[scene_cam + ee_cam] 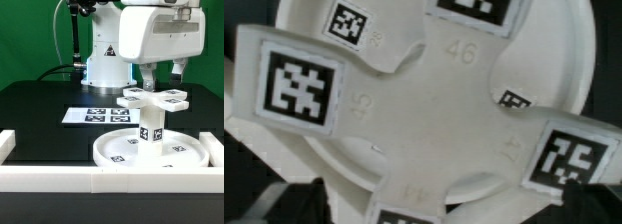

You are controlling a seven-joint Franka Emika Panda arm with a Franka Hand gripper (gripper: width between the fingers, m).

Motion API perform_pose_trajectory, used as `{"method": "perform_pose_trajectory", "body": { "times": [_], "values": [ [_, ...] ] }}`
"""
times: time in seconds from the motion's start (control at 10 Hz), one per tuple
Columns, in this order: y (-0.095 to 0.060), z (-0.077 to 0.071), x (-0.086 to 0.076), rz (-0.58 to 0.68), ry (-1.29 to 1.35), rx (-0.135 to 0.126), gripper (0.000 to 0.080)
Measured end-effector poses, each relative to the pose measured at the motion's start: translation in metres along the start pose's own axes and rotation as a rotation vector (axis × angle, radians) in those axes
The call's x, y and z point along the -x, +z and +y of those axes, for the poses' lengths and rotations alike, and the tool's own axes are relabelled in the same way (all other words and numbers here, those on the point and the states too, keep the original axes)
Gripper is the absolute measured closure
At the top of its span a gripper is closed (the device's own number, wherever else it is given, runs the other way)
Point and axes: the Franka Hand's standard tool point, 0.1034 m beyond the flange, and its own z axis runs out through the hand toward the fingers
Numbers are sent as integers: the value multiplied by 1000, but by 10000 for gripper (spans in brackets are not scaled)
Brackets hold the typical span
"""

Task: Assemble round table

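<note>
We see the round disc (pixel 150 152) lying flat on the black table (pixel 40 110), pushed up against the white border bars (pixel 100 178) at the front, which we judge keeps it from sliding while parts are turned into it. The short leg (pixel 151 128) stands upright at the middle of the disc, and the cross-shaped foot (pixel 154 98) sits on top of the leg, level, its four arms spread out. Our gripper (pixel 160 80) hangs just above and behind the foot; its fingers stand wide open, not gripping the foot, though whether they touch it we cannot tell from either view. The wrist view looks straight down on the foot (pixel 438 110), probably so we can line up for seating or tightening it. Square black-and-white tags (pixel 299 82) mark each arm, and a faint raised "46" shows near its middle. The marker board (pixel 97 115) lies behind the disc, apart from it.
</note>
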Motion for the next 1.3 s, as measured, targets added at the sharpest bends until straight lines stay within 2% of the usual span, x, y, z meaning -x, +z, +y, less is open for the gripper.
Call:
{"method": "perform_pose_trajectory", "body": {
  "times": [0.2,0.4,0.7,1.3],
  "values": [
    [2,2,3,-9,-154,4,151],
    [7,6,11,-24,-338,-5,151],
    [9,8,15,-37,-489,-5,151],
    [17,4,18,-49,-483,-15,151]
  ]
}}
